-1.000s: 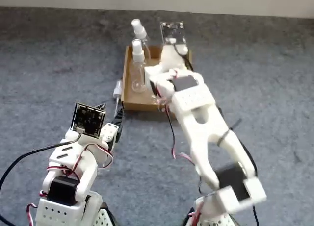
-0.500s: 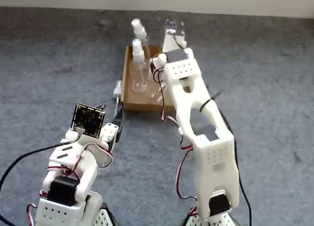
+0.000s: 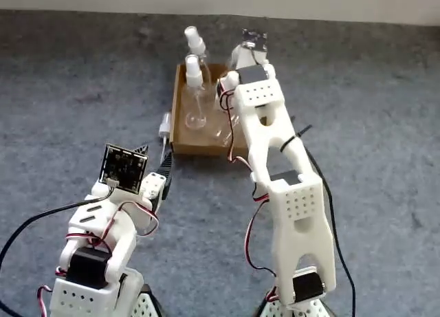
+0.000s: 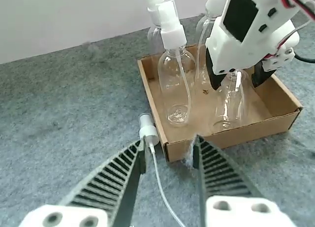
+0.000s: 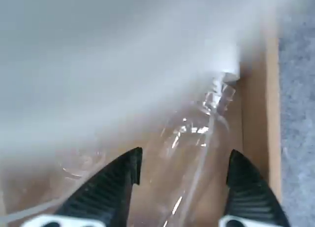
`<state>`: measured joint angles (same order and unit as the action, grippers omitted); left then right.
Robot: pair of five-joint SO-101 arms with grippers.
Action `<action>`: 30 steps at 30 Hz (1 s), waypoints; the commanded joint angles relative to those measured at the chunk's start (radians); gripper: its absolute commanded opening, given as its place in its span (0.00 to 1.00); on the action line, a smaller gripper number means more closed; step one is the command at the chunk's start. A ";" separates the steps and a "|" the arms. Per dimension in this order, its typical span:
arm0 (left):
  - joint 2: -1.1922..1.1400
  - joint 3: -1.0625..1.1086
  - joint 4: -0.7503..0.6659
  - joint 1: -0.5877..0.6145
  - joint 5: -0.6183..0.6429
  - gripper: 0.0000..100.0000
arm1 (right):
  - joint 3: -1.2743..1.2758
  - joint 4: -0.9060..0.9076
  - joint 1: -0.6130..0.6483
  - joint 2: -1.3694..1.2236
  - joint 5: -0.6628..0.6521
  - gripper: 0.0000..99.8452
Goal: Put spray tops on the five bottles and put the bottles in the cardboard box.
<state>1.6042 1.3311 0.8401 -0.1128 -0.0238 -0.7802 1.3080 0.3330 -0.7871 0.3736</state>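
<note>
The left fingers (image 4: 118, 180) are held spread above the grey, felt-like counter (image 4: 64, 113), and nothing is gripped between them. Just past their tips a loose spray top (image 4: 147, 132) is seen lying on the counter. It has a white head, and its thin clear tube trails back between the two fingers. It lies just beside the outer wall of the cardboard box (image 4: 221, 138), a shallow, open brown tray set farther out from the left fingers.

Inside the box, at the side nearer the loose spray top, a capped bottle (image 4: 175, 84) is stood upright. It is clear and round-shouldered, it is fitted with a white sprayer, and its dip tube can be seen through the wall. A second capped bottle (image 4: 153, 15) of the same kind is seen behind it, near the far wall of the box.

Farther right, the right fingers (image 4: 215, 77) are positioned inside the box and are spread, one on each side of a third clear bottle (image 4: 229, 101), which lies on its side on the box floor. Its neck is hidden by the arm in the left wrist view. In the right wrist view its glassy body (image 5: 202, 133) is framed between the two black fingers (image 5: 115, 182). Whether either finger touches it cannot be told.
</note>
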 commanded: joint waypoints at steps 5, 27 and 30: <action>0.012 -0.007 -0.020 0.010 -0.003 0.12 | -0.045 0.012 -0.012 0.010 0.011 0.19; 0.012 -0.007 -0.020 0.010 -0.003 0.12 | -0.041 0.013 -0.030 0.005 0.012 0.19; 0.012 -0.007 -0.020 0.010 -0.003 0.12 | -0.041 0.015 -0.028 -0.001 0.011 0.19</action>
<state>1.6042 1.3311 0.8401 -0.1128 -0.0238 -0.7833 1.3050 0.3191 -0.7917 0.3813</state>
